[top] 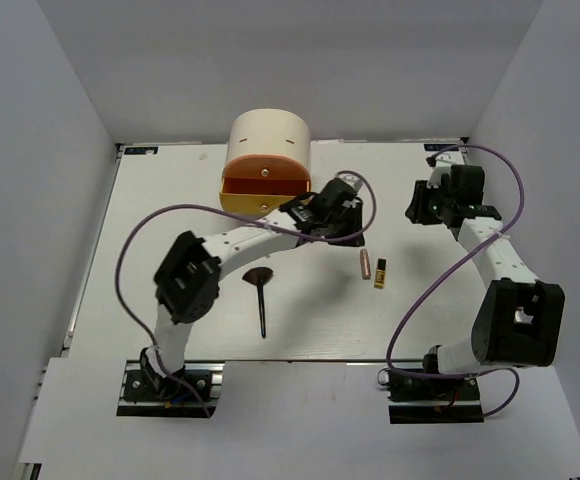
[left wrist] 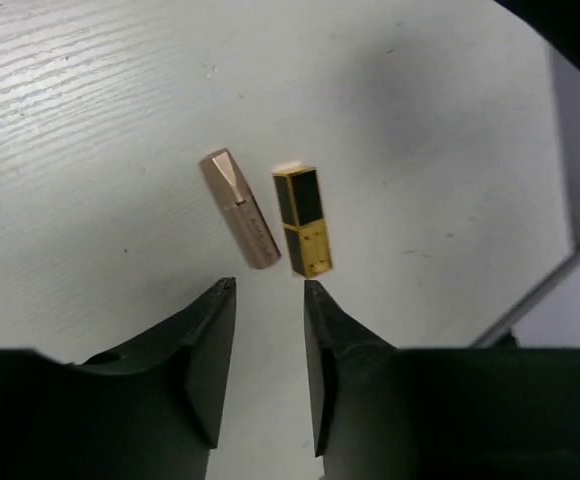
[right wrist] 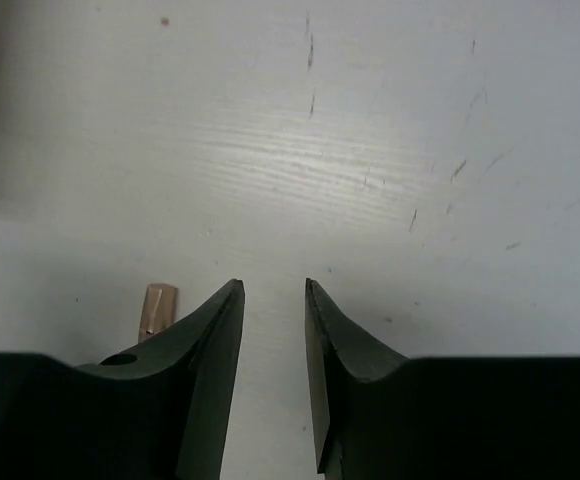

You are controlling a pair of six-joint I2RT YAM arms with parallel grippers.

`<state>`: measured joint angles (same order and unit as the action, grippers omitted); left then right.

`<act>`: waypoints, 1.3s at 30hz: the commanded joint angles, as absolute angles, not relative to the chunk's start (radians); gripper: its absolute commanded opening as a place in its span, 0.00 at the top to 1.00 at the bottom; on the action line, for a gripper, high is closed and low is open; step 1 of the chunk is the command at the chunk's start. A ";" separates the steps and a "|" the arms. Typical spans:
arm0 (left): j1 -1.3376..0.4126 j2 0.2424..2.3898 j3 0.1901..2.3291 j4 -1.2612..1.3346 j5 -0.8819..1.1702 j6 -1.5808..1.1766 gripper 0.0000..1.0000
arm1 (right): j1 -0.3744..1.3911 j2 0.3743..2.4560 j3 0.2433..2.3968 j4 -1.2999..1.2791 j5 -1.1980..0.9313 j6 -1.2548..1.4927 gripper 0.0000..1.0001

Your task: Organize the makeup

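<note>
A rose-gold tube [top: 365, 264] and a black-and-gold lipstick [top: 379, 272] lie side by side on the white table, right of centre. In the left wrist view the tube [left wrist: 241, 208] and the lipstick [left wrist: 302, 220] lie just beyond my fingertips. My left gripper [top: 338, 208] [left wrist: 270, 285] is open and empty, up-left of them. A black fan brush [top: 261, 295] lies flat near the left arm. My right gripper [top: 420, 208] [right wrist: 273, 283] is open and empty at the right rear, with the tube's end [right wrist: 157, 305] to its left. The other makeup is out of view.
A round cream box [top: 268, 140] stands at the back centre, its orange drawer [top: 265, 187] shut and the yellow one below pulled out toward the left gripper. Grey walls close in the table [top: 170, 200] on three sides. Purple cables loop over both arms.
</note>
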<state>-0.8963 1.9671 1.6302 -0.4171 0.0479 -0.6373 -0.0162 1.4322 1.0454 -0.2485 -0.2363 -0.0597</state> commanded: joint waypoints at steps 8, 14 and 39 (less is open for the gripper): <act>-0.946 2.290 2.059 -0.696 -0.124 -0.678 0.29 | -0.075 1.374 0.983 -0.265 -0.339 0.017 0.65; -0.968 2.336 2.066 -0.703 -0.159 -0.687 0.30 | -0.086 1.379 0.973 -0.244 -0.365 0.037 0.66; -1.006 2.445 2.062 -0.813 -0.284 -0.672 0.51 | -0.095 1.374 0.957 -0.222 -0.403 0.067 0.66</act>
<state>-0.9989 2.4268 2.0708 -0.7124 -0.2234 -0.6811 -0.0860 1.4010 0.9649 -0.2592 -0.3809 0.0521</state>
